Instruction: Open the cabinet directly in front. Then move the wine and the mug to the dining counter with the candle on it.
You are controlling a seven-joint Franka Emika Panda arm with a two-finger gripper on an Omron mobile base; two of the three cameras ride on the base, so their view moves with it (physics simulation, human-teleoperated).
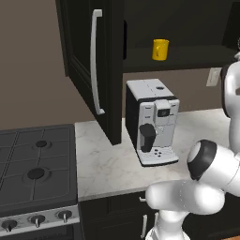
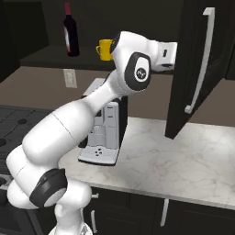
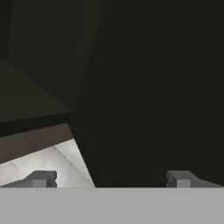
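Cabinet (image 1: 93, 70) doors swung open — first step looks done; wine (image 2: 70, 32) and mug (image 2: 105, 49) sit on its shelf, neither moved; gripper (image 3: 109, 180) jaws spread wide, holding nothing, facing a door.

No text can be read; the wine (image 2: 70, 30) label is a red-and-white blur.
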